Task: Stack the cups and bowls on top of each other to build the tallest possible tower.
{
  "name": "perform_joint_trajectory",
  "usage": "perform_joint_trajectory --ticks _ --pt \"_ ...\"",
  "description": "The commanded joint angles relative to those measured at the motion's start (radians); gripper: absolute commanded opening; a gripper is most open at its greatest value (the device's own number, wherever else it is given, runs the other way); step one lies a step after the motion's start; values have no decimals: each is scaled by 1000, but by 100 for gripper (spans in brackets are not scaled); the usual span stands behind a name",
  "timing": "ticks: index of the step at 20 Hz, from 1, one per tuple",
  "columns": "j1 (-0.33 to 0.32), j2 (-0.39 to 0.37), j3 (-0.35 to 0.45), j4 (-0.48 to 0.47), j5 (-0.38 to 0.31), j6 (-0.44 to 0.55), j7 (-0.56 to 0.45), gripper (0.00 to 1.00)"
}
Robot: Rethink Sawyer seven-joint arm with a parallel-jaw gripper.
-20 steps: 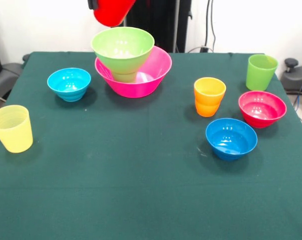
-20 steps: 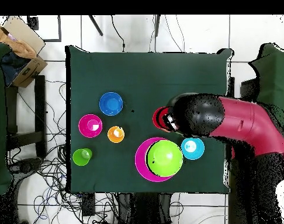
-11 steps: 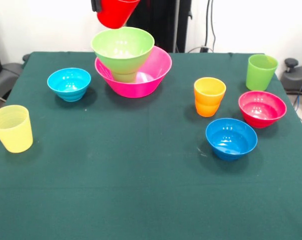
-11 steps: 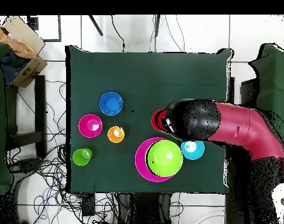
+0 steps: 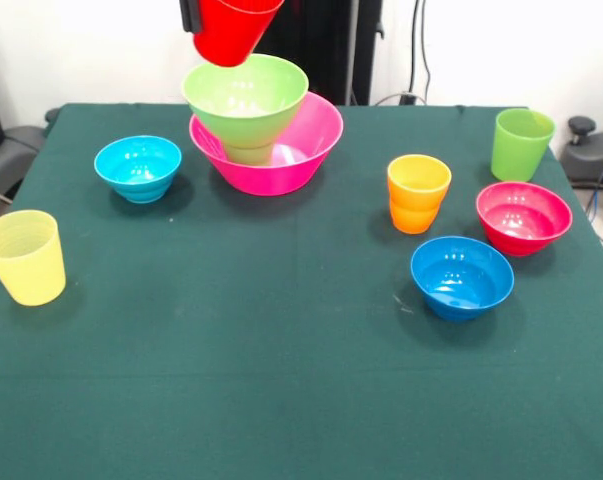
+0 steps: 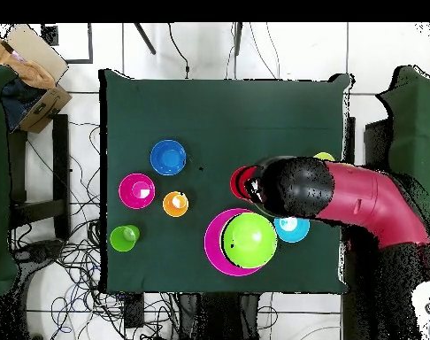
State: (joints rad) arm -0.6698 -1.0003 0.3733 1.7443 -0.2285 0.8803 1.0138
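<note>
the step in hand is bringing the red cup (image 5: pixel 233 30) to the tower. the cup hangs in the air at the top of the front view, above the far left rim of the lime bowl (image 5: pixel 245 98), apart from it. that bowl sits on a small green cup (image 5: pixel 249 153) standing inside the pink bowl (image 5: pixel 311 150) on the table (image 5: pixel 281 380). the gripper (image 5: pixel 191 12) shows only as a black part at the cup's left side; the cup is plainly carried, so i judge the jaws clamped on it, though the contact itself is cut off by the picture's edge.

the red cup's long axis is near upright but tilted, base down and leaning left, mouth up and out of view.

in the overhead view the cup (image 6: pixel 241 181) is off the lime bowl's centre (image 6: pixel 249 240). the next move, as i judge it, calls for centring it over the bowl, squaring it upright, then lowering gently so the stack is not knocked.
</note>
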Motion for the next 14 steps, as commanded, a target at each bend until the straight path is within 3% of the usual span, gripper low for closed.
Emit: perform_joint_trajectory --ticks 1,14 --pt "-1 74 -7 90 12 -70 132 0" --pt "-43 115 21 132 37 -151 97 0"
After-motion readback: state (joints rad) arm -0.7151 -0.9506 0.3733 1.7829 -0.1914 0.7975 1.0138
